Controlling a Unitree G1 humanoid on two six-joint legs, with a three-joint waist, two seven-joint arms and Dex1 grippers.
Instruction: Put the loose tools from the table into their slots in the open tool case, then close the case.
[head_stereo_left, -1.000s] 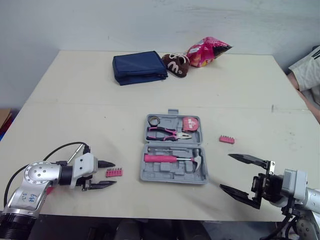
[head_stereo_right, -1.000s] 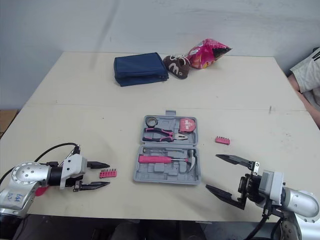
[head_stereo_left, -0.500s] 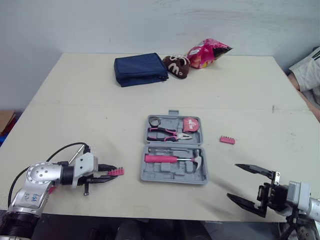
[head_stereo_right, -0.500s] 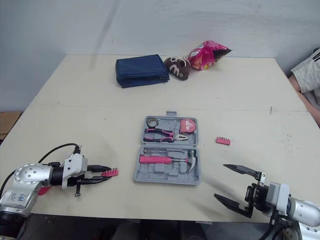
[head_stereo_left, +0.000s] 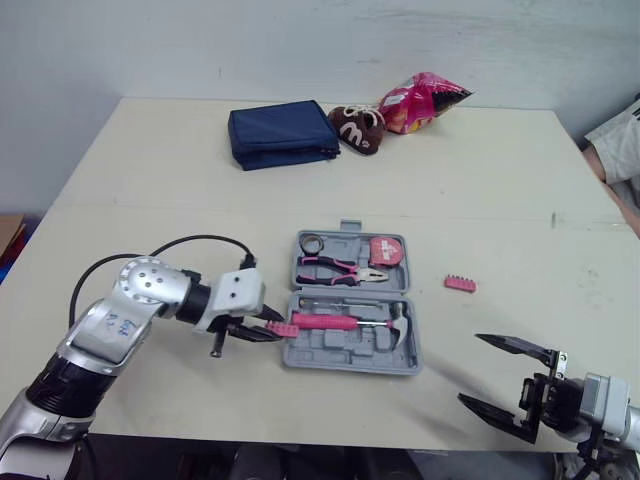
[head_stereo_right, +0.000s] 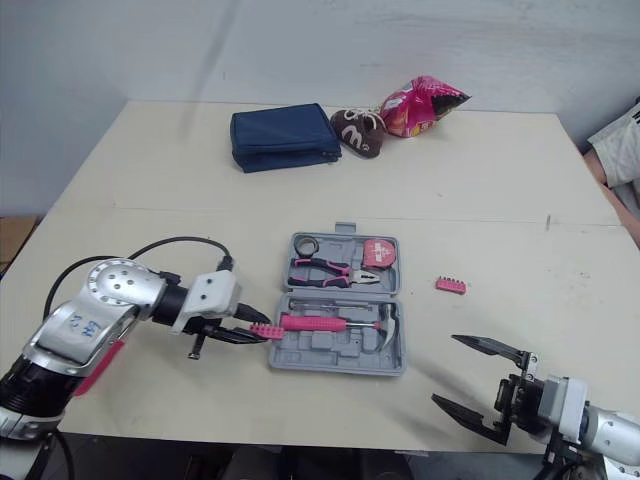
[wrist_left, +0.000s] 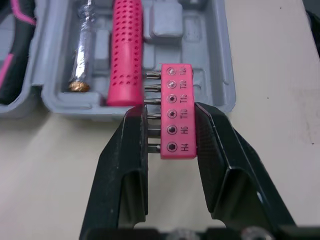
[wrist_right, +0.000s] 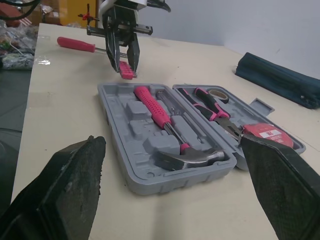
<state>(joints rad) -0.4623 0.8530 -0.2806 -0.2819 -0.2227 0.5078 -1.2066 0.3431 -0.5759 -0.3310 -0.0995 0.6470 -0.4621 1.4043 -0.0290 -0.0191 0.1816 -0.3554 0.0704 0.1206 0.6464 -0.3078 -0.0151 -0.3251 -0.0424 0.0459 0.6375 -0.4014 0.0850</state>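
My left gripper (head_stereo_left: 272, 332) pinches the bit strip (wrist_left: 177, 111) at the left edge of the open case (head_stereo_left: 345, 353), beside the hammer (head_stereo_left: 340, 320) handle. I'm on the slotting step. Next I must line it over what looks like a free recess, probably in the near half, and lower it. The left arm reaches rightward, low and level. The right gripper (head_stereo_left: 472, 370) hangs wide apart, near right.

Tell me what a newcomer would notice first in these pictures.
The open grey tool case at the table's centre, a pink-handled hammer lying in it. At its left edge the left gripper grips a pink bit holder; a second bit holder lies loose on the table right of the case, with the right gripper open nearer the front edge.
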